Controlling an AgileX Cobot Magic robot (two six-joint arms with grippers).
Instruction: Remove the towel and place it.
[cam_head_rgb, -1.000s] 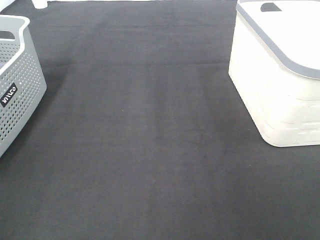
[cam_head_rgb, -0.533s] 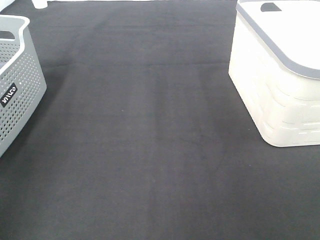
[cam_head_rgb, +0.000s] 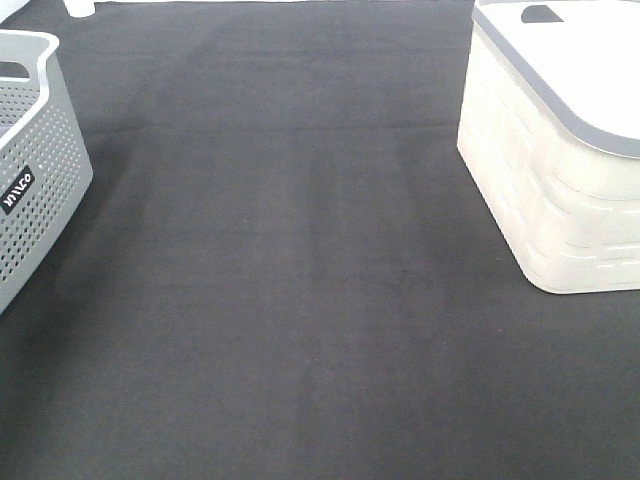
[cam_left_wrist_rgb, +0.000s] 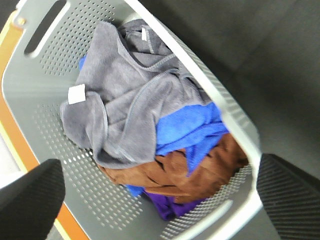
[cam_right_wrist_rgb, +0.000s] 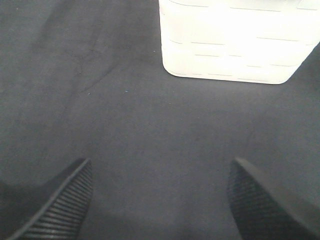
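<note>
Heaping the grey basket at nine o'clock, the towel tops blue, brown and purple cloths below the wide-open, empty left gripper, while the right gripper gapes empty near the white basket at two o'clock, all but the left gripper unmoved since earlier.

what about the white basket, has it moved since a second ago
No. The white basket keeps the same spot, its near corner just as far from the grey basket across the black mat.
</note>
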